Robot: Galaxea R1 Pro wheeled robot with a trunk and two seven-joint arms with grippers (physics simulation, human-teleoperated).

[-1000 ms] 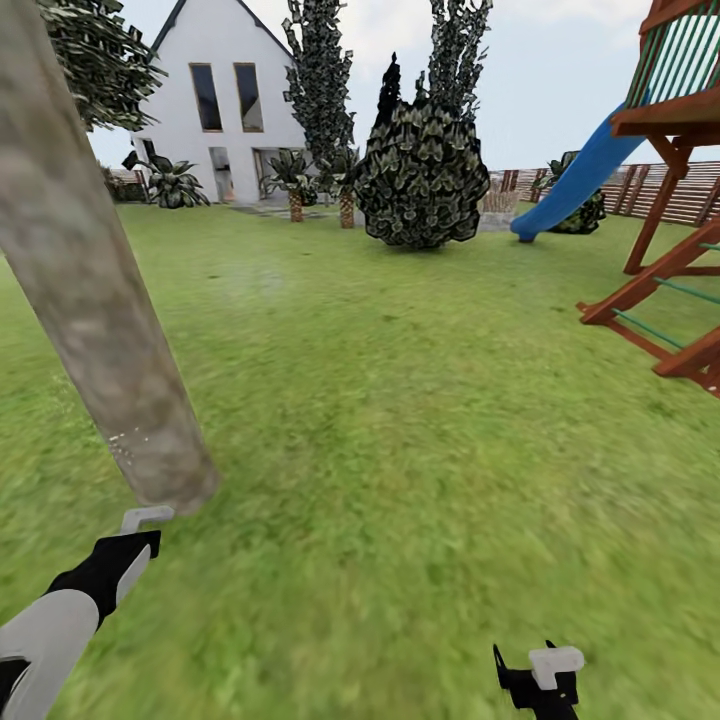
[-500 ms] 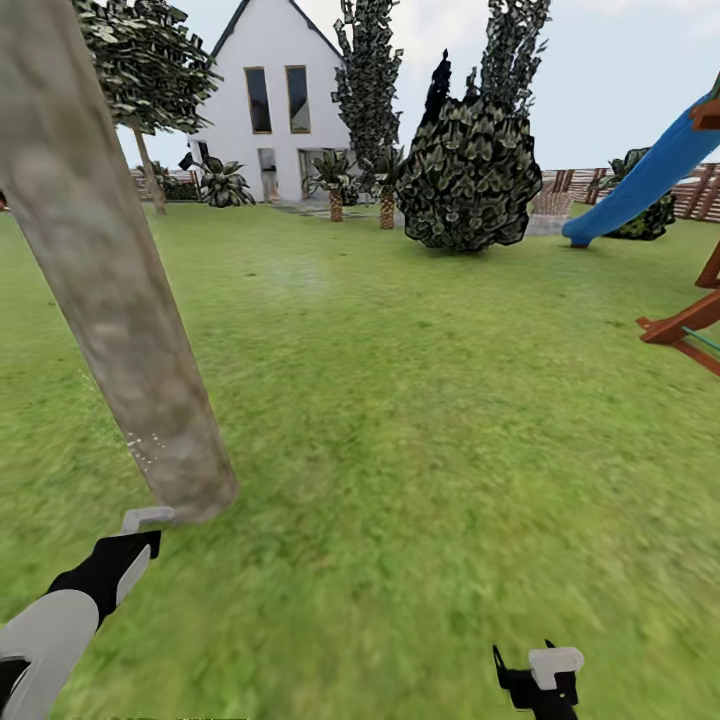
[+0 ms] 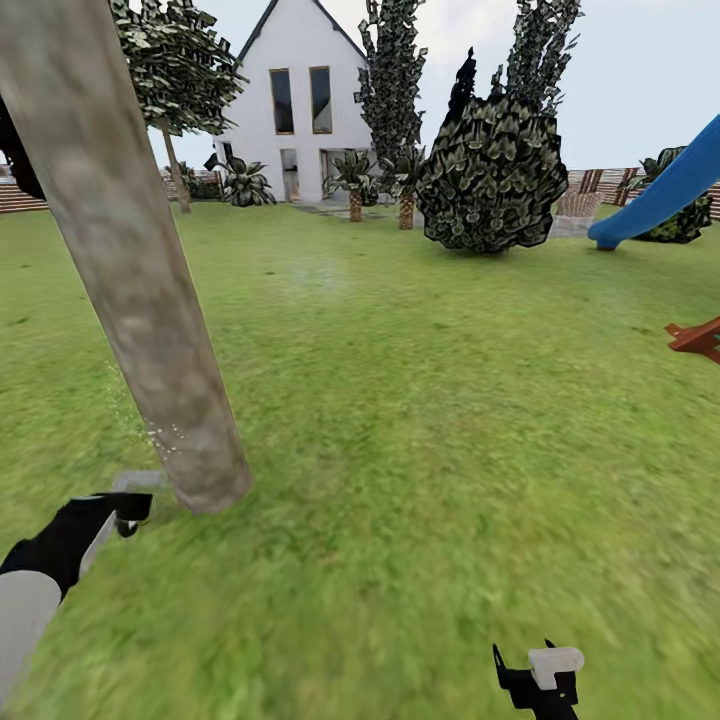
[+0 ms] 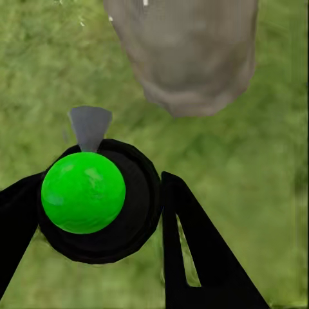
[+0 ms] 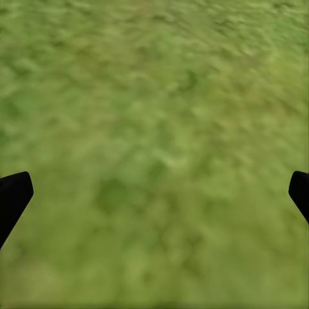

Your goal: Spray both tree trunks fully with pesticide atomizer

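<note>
The pesticide atomizer [image 4: 84, 193], a black round body with a bright green cap and a grey nozzle [image 4: 89, 125], sits between the black fingers of my left gripper [image 4: 96, 203], which is shut on it. Its nozzle faces the base of the near tree trunk [image 4: 187, 51]. In the head view that thick beige-grey trunk [image 3: 150, 300] leans across the left side, with white specks low on it. My left gripper [image 3: 128, 508] is just left of its foot. A second tree [image 3: 180, 70] stands far back left. My right gripper [image 3: 540, 672] hangs open over grass [image 5: 154, 129].
Open lawn [image 3: 430, 400] stretches ahead. A large dark bush [image 3: 490, 175], short palms [image 3: 355, 180] and a white house [image 3: 300, 100] stand at the far end. A blue slide [image 3: 660, 190] and red-brown play frame [image 3: 700, 338] are at the right.
The whole head view has swung left, so house, bush and slide slid right. My left arm has shifted up and left in the picture, farther from the trunk's foot. The right gripper is unchanged.
</note>
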